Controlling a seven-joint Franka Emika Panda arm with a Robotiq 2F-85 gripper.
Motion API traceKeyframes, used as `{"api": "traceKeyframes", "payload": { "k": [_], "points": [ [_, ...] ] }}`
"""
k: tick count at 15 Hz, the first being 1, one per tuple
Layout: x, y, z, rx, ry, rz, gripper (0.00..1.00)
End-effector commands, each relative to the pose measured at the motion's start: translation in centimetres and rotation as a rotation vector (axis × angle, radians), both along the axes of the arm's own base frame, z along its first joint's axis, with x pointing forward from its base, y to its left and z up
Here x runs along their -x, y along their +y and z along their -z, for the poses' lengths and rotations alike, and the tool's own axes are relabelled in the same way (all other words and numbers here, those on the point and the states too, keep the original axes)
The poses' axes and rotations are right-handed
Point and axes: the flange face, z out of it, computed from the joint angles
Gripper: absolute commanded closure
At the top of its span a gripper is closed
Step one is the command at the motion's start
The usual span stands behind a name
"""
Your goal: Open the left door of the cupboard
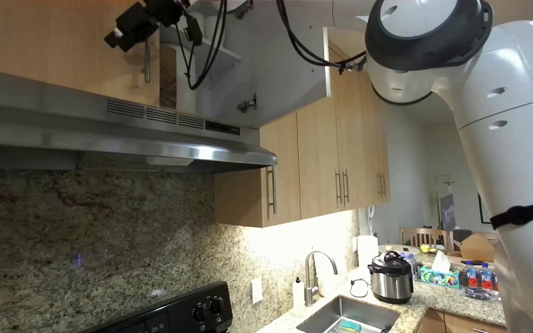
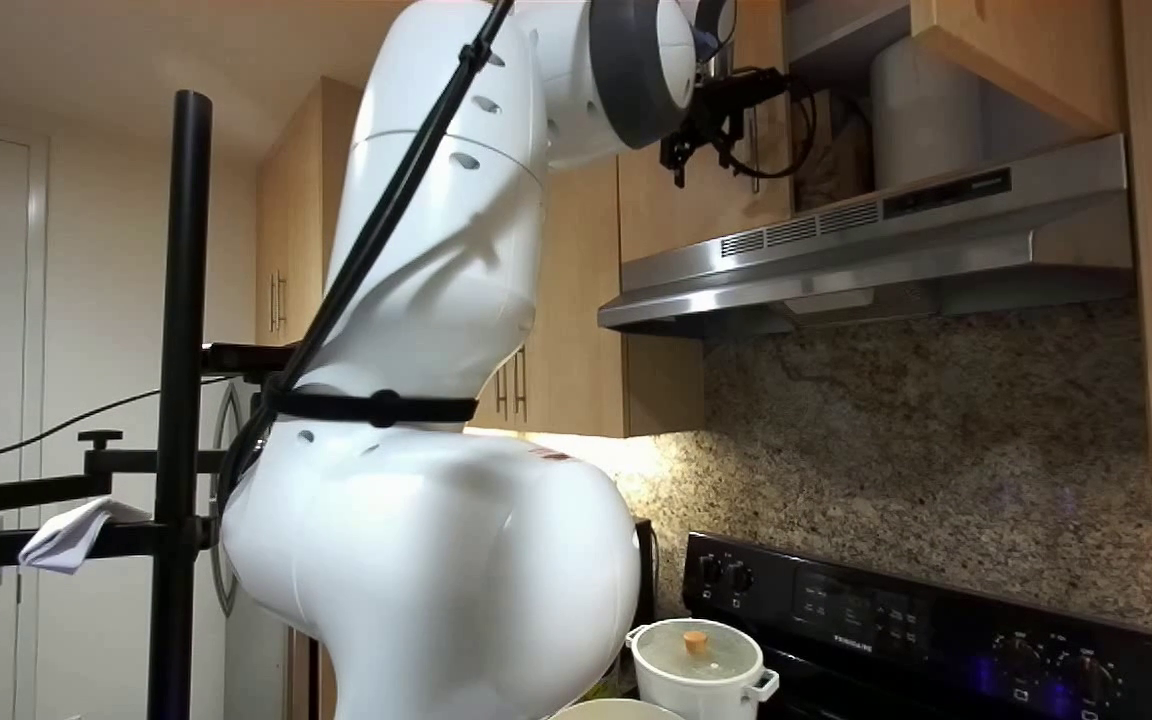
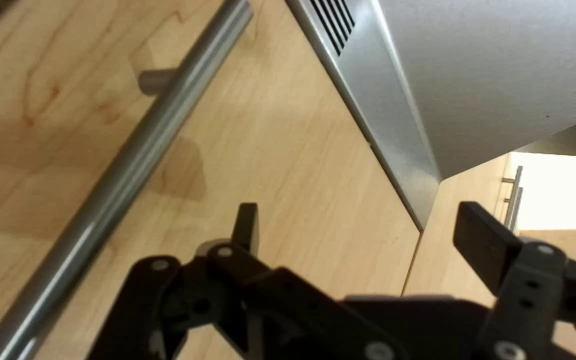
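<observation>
The cupboard [image 1: 229, 88] hangs above the range hood, with its pale interior showing on the right side. Its left door [image 1: 53, 41] is closed; it also shows in an exterior view [image 2: 686, 215] and fills much of the wrist view [image 3: 288, 135]. The door's metal bar handle [image 1: 147, 62] stands near its right edge; in the wrist view the handle [image 3: 118, 175] runs diagonally at left. My gripper [image 3: 355, 215] is open and empty in front of the door; it shows in both exterior views [image 1: 113, 40] [image 2: 674, 165]. The handle lies outside the jaws, beyond one finger, with no visible contact.
The cupboard's right door [image 1: 289, 60] stands open, grey face inward. A steel range hood [image 1: 178, 138] juts out just below the doors, over a black stove [image 2: 916, 620] with a white pot [image 2: 701, 680]. Taller cabinets [image 1: 317, 162] adjoin. Cables [image 1: 211, 51] hang from the arm.
</observation>
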Motion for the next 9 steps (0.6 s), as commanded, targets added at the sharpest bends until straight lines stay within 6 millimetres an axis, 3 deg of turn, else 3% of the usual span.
{"api": "traceKeyframes", "payload": {
  "k": [1, 5, 9],
  "points": [
    [1.8, -0.3, -1.5, 0.000, -0.029, -0.008, 0.00],
    [4.8, -2.6, -4.8, 0.001, -0.136, 0.102, 0.00],
    [6.2, -5.3, -7.1, 0.000, -0.204, 0.230, 0.00]
  ]
}}
